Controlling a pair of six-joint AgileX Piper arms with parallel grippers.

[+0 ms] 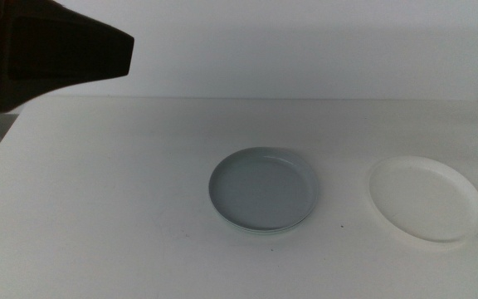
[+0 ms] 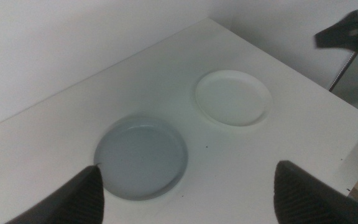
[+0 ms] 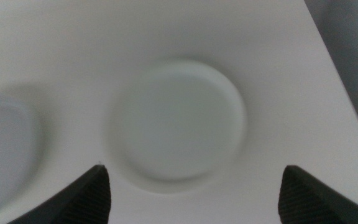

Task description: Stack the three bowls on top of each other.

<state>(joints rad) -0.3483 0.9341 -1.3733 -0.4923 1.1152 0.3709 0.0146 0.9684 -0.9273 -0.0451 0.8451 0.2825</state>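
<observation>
White table (image 1: 123, 208) against pale wall; both claws wide, empty, above grey-blue bowl (image 1: 264, 188) and white bowl (image 1: 426, 198)

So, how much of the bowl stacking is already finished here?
One step looks done: the grey-blue bowl sits in the mint green bowl, only a green edge showing. Nothing is held; both grippers' jaws are open, the right gripper above the white bowl, the left gripper raised. Left: the white bowl onto the pair.

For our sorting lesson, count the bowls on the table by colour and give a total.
Grey-blue bowl: 1
Mint green bowl: 1 (only its rim shows, under the grey-blue one)
White bowl: 1
Total: 3
</observation>
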